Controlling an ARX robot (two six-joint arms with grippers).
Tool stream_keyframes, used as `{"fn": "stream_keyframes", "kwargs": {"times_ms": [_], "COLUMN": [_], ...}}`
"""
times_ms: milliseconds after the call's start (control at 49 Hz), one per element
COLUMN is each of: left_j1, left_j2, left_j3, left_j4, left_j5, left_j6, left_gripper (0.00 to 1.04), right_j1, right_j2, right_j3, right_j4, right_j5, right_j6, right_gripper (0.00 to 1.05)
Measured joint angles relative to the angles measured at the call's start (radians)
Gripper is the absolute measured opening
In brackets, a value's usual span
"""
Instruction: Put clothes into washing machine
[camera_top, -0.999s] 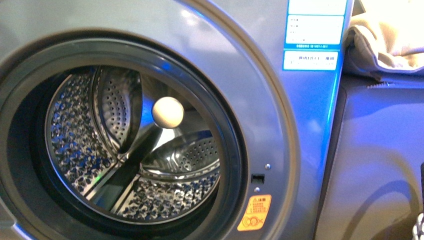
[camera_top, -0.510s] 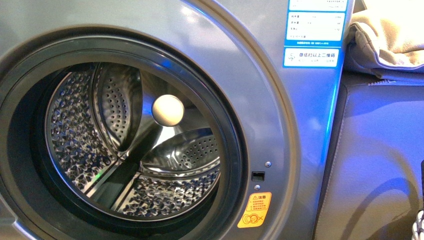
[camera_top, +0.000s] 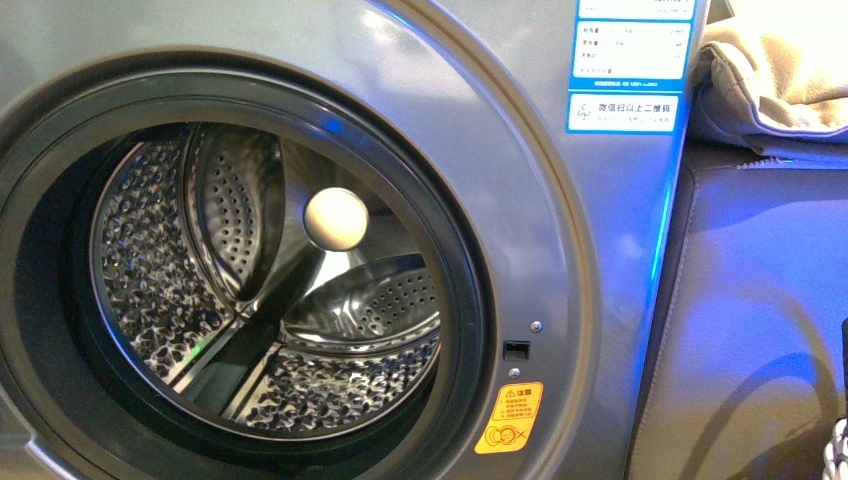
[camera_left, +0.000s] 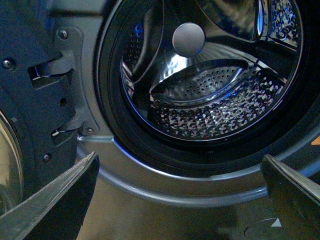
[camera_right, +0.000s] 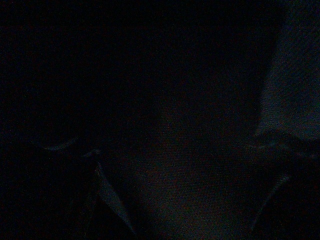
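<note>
The washing machine (camera_top: 560, 250) fills the front view, its round porthole standing open. Inside, the perforated steel drum (camera_top: 260, 300) holds no fabric that I can see. The clothes are likely the beige fabric at the top right of the front view. In the left wrist view my left gripper (camera_left: 180, 167) is open, its two dark fingers spread wide just in front of the lower rim of the washing machine (camera_left: 165, 185), facing the drum (camera_left: 215, 100). Nothing lies between the fingers. The right wrist view is dark, so the right gripper's state does not show.
The open door and its hinge (camera_left: 55, 65) stand beside the porthole. To the right of the machine are a brown-grey panel (camera_top: 760, 320) and beige fabric (camera_top: 770, 80) above it. A yellow sticker (camera_top: 510, 418) and blue-and-white labels (camera_top: 630, 65) mark the machine's front.
The machine sits slightly higher in the front view than a second ago. Nothing else has visibly moved.
</note>
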Motion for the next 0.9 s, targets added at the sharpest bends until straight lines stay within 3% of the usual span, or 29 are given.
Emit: {"fn": "stream_keyframes", "kwargs": {"times_ms": [897], "left_j1": [0.000], "left_j2": [0.000], "left_j3": [0.000], "left_j4": [0.000], "left_j5": [0.000], "left_j6": [0.000], "left_gripper": [0.98], "right_j1": [0.013], "right_j2": [0.204], "right_j3": [0.088], "right_j4": [0.036], "right_j5": [-0.003], "right_j6": [-0.015], "right_gripper": [0.97]}}
